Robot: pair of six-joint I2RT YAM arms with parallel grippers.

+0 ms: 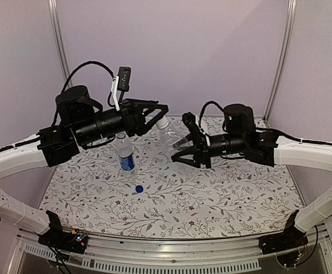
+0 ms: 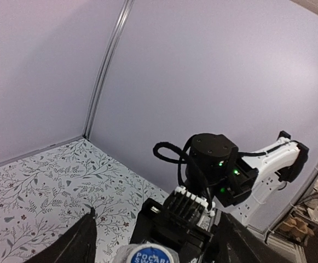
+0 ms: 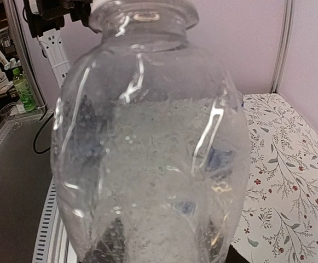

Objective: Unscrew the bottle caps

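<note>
My right gripper (image 1: pixel 184 149) is shut on the plain clear bottle (image 1: pixel 170 137) and holds it tilted above the table, its neck pointing at the left arm. In the right wrist view this bottle (image 3: pixel 153 142) fills the frame and my fingers show only as dark shapes through its base. The whitish cap with a blue top (image 2: pixel 148 255) sits on its neck. My left gripper (image 2: pixel 155 213) is open, one finger on each side of that cap and clear of it. The labelled bottle (image 1: pixel 125 155) stands upright on the table below the left arm. A solid blue cap (image 1: pixel 139 188) lies on the cloth in front of it.
A floral tablecloth (image 1: pixel 211 194) covers the table, with a metal rail (image 1: pixel 171 242) along its near edge. Pale walls and corner posts (image 1: pixel 57 34) close the back and sides.
</note>
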